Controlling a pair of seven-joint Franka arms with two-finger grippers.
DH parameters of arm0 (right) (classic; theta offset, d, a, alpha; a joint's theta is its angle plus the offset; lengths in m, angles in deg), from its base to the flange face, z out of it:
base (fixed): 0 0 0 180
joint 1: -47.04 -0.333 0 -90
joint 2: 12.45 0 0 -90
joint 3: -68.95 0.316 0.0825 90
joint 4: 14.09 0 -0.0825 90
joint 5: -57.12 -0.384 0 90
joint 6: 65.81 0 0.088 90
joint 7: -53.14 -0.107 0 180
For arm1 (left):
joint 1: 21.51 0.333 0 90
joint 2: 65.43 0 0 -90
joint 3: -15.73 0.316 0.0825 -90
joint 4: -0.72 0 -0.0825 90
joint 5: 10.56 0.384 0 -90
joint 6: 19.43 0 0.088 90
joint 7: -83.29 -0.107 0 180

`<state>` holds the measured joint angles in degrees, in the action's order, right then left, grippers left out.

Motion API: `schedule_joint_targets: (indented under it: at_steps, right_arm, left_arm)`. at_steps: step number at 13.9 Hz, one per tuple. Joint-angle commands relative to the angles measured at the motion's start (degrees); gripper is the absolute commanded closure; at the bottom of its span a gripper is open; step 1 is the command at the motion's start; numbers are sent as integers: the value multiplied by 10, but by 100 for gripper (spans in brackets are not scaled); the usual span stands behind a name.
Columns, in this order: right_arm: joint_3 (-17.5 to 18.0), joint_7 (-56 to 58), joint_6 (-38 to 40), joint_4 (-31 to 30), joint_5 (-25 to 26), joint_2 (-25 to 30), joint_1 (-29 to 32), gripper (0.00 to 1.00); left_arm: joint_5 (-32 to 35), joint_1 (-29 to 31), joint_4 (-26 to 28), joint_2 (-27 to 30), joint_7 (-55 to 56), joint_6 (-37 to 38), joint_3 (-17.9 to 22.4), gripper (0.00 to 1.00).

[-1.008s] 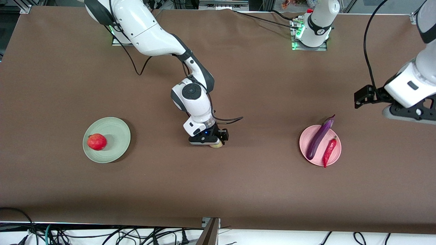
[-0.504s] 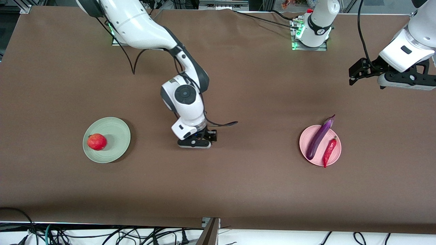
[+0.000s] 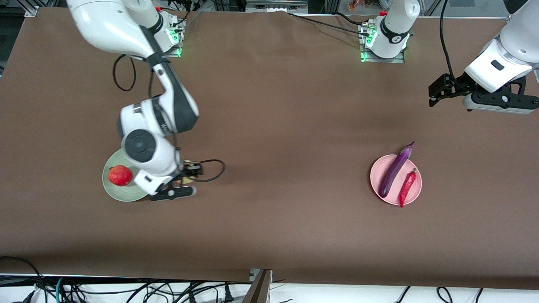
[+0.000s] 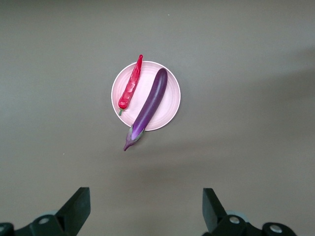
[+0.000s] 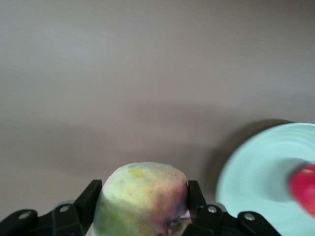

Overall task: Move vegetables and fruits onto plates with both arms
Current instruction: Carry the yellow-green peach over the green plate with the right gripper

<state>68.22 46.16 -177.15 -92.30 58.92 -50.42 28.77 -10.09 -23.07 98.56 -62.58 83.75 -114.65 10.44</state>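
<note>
Right gripper point(image 5: 142, 209) of mine clamps the peach point(image 5: 141, 199) in the air beside the green plate point(image 3: 126, 194), where the pomegranate point(image 3: 120, 175) rests. Eggplant point(image 3: 394, 170) and chili point(image 3: 407, 187) lie on the pink plate point(image 3: 414, 195). My left gripper point(image 4: 145, 209) waits above, fingers apart.

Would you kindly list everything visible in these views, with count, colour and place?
Plates: two; pale green plate toward the right arm's end of the table, pink plate toward the left arm's end.
Pomegranate: one, red, on the green plate.
Eggplant: one, purple, on the pink plate, cap overhanging the rim.
Chili: one, red, on the pink plate beside the eggplant.
Peach: one, yellowish-pink, held in the right pincer.
Table: one, brown.
Right pincer: shut on the peach, beside the green plate's edge.
Left pincer: open, empty, waiting high over bare table.
</note>
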Motion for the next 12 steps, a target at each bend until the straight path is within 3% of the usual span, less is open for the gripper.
schedule_joint_targets:
  at_steps: [1, 4, 12]
  right_arm:
    - [-4, 61, 21, -30, -7, 13, 29, 66]
    - [-27, 109, 9, -52, -6, 7, 53, 67]
    - [-27, 141, -92, -121, -5, -22, 96, 66]
  left_arm:
    - [15, -6, 1, 0, 5, -2, 2, 0]
    - [15, -4, 0, 0, 2, -1, 3, 0]
    - [15, -4, -5, -3, 3, -1, 3, 0]
